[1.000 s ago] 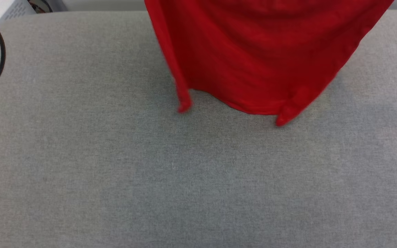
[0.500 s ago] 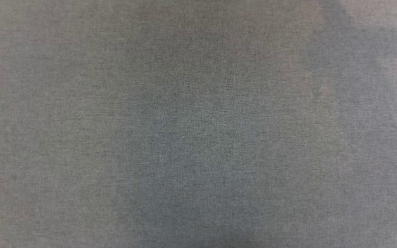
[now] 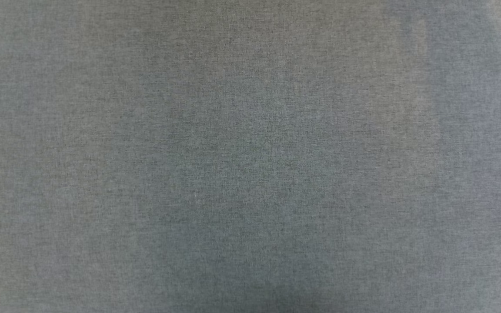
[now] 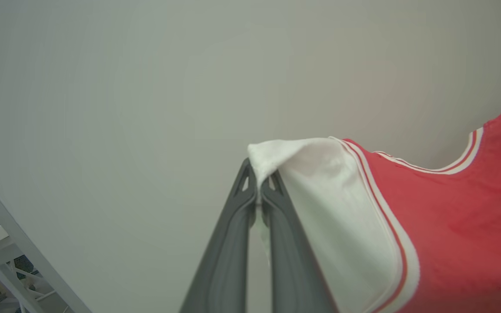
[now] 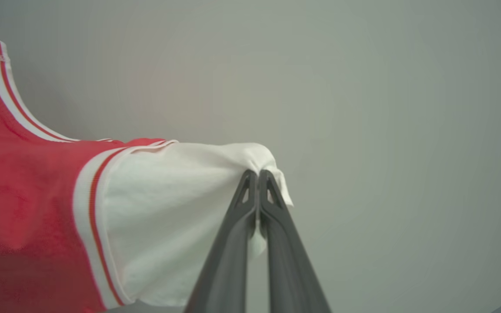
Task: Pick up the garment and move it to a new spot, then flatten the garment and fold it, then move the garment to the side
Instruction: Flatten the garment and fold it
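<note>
Shirt [image 4: 459,226] is held up by both sleeves in front of a plain pale wall [image 4: 146,87], so I'll place everything off the shirt.

Left tool [image 4: 259,176] has its two dark fingers pressed together on the outer edge of one white sleeve [image 4: 333,208], and a little fold of cloth sits bunched over the fingertips. From there the sleeve runs into the white-and-red striped trim [image 4: 400,261], then the red body. The same striping curves round the neckline [image 4: 472,150] along the shirt's upper edge.

Right tool [image 5: 258,176] does the same thing at the shirt's opposite end. It's clamped shut on the edge of the other white sleeve [image 5: 168,208], with a small flap of white hanging past the fingers on the side away from the red body. The cloth between the two grips looks fairly taut across the shoulders.

On the far side of the left tool from the shirt, low in the corner, there's some kind of grey frame [image 4: 24,256] with stuff behind it. It's too blurry to call, maybe shelving.

Head view has the grey fabric-covered desk [image 3: 250,156], with soft darker patches across it.
</note>
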Tool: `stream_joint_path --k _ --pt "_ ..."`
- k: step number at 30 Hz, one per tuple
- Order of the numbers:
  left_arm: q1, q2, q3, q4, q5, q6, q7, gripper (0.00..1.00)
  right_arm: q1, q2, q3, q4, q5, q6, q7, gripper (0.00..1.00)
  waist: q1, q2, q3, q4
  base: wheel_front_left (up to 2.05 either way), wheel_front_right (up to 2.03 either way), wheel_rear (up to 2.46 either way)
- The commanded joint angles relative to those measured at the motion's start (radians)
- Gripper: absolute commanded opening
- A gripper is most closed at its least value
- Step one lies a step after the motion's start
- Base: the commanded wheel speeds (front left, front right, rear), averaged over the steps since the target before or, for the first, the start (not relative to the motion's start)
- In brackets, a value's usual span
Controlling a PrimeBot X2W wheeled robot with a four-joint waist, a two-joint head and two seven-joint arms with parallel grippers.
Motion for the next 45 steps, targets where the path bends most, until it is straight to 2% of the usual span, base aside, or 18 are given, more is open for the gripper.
stream_joint_path --k 1,5,12,17,23,26,34,38,45 --pt "0.045 -0.004 -0.01 0.011 -0.017 -0.004 -0.012 0.0 0.042 0.007 0.012 0.016 0.013 -0.001 -0.021 0.0 -0.0001 0.0058 -0.005 0.002 0.0 0.0 0.0" --pt "0.145 0.003 -0.03 0.009 -0.068 -0.005 -0.038 0.0 0.138 0.033 0.036 0.05 0.051 -0.001 -0.082 0.0 -0.0001 0.0058 -0.03 0.002 0.0 0.0 0.0" --pt "0.378 0.068 -0.084 -0.065 -0.136 -0.005 -0.076 0.0 0.35 0.042 0.135 0.035 0.118 -0.001 -0.154 0.0 -0.0001 0.0058 -0.104 0.009 0.0 0.0 0.0" --pt "0.589 0.112 -0.076 -0.128 -0.183 -0.001 -0.093 0.0 0.522 0.034 0.196 -0.006 0.193 -0.001 -0.186 0.0 -0.0001 0.0058 -0.183 0.009 0.0 0.0 0.0" --pt "0.889 0.177 -0.046 -0.263 -0.231 0.054 -0.097 0.0 0.751 -0.008 0.269 -0.092 0.268 -0.001 -0.204 0.0 -0.0001 0.0058 -0.28 0.011 0.0 0.0 0.0" --pt "1.059 0.212 -0.02 -0.359 -0.253 0.098 -0.098 0.0 0.871 -0.047 0.294 -0.139 0.301 -0.001 -0.205 0.0 -0.0001 0.0058 -0.33 0.012 0.0 0.0 0.0" --pt "1.479 0.281 0.085 -0.59 -0.329 0.216 -0.098 0.0 1.176 -0.134 0.271 -0.247 0.363 -0.001 -0.21 0.0 -0.0001 0.0058 -0.417 0.01 0.0 0.0 0.0" --pt "1.645 0.283 0.109 -0.654 -0.337 0.261 -0.098 0.0 1.32 -0.153 0.221 -0.276 0.371 -0.001 -0.214 0.0 -0.0001 0.0058 -0.45 0.009 0.0 0.0 0.0" --pt "1.851 0.248 0.139 -0.663 -0.331 0.287 -0.098 0.0 1.562 -0.15 0.094 -0.29 0.37 -0.001 -0.222 0.0 -0.0001 0.0058 -0.494 0.013 0.0 0.0 0.0"
